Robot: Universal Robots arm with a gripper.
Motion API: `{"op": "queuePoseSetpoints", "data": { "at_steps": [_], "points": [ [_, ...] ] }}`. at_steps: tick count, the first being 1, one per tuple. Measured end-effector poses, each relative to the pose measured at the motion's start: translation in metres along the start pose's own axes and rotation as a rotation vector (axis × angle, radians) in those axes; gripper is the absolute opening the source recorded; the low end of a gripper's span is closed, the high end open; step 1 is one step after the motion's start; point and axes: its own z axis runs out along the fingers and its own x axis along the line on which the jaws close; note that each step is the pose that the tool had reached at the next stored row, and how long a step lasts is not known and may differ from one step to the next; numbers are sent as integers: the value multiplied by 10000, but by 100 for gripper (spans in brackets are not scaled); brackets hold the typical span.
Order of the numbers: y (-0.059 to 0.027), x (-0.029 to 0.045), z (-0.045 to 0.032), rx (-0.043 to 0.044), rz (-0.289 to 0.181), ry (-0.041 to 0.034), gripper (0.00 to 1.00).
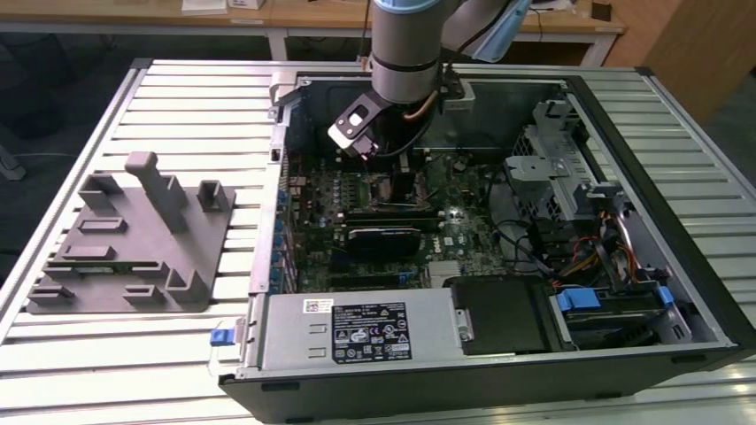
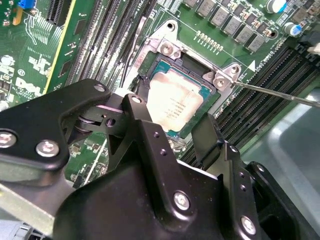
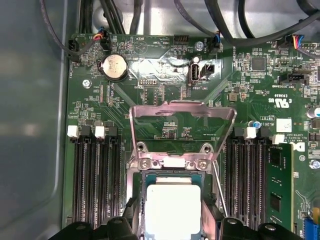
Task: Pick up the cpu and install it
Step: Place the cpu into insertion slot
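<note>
Seating the cpu (image 2: 175,102) in the socket (image 2: 167,62) looks done: it lies flat there, the tool (image 2: 172,117) spread apart astride it, gripping nothing; leaving calls for a straight lift.

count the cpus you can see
1. The cpu sits in the open socket on the motherboard inside the computer case. The arm above could hide others.

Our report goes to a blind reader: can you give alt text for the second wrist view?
The silvery cpu sits in the open socket on the green motherboard, the black gripper close above it. Memory slots run alongside.
</note>
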Motion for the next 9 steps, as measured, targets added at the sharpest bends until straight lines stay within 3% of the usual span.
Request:
{"op": "queuePoseSetpoints", "data": {
  "at_steps": [9],
  "points": [
    [5, -2, -140, -1, 3, 1, 61]
  ]
}}
